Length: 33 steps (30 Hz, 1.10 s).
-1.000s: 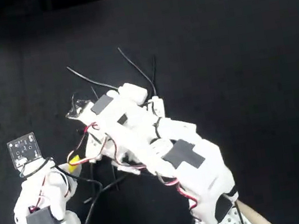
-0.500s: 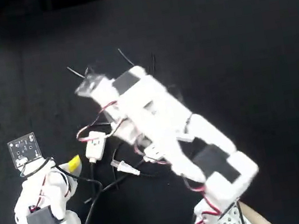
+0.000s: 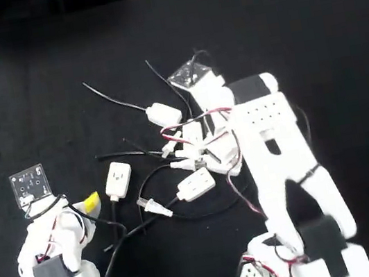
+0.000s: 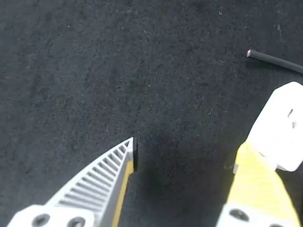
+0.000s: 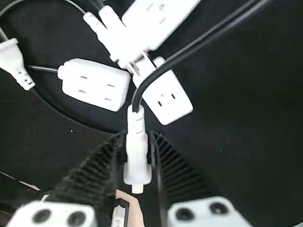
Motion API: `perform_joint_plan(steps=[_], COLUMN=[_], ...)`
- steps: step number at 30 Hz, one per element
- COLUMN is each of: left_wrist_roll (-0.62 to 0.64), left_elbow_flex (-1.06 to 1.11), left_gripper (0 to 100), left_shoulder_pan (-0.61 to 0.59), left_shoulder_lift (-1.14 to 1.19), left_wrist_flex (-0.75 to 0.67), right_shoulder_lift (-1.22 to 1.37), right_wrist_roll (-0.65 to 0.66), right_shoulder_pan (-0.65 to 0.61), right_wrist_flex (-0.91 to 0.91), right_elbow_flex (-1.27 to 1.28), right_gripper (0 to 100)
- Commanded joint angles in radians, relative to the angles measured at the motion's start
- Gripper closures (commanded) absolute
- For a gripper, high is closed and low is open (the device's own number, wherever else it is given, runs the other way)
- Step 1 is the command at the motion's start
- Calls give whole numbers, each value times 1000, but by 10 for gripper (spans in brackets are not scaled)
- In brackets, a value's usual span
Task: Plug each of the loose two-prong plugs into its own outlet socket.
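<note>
Got two-prong plug [image 5: 136,124] clamped in right hand [image 5: 136,138], mid-worktop among cable tangle. Seeing left hand [image 4: 184,151] spread wide, empty, near-left corner. Best to square prongs to nearest outlet socket [image 5: 166,101], push straight, mind cord drag.

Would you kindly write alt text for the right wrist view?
The right end effector grips a white plastic plug on a black cable. Beyond it, white rectangular outlet sockets and a loose white two-prong plug lie on black cloth.
</note>
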Motion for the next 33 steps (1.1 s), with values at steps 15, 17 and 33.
perform_joint_plan(steps=[15, 17, 33], left_wrist_roll=[115, 115, 117], left_elbow_flex=[-387, -381, -400], left_gripper=[982, 912, 971], left_shoulder_pan=[-1, -1, 424], left_shoulder_lift=[-3, -3, -3], left_wrist_flex=[-147, -166, -265], right_shoulder_lift=[-794, -872, -1455], right_wrist_roll=[-319, -359, -559], right_shoulder_pan=[-69, -69, -374], right_wrist_flex=[-97, -160, -643], right_elbow_flex=[242, 329, 917], right_gripper=[987, 987, 986])
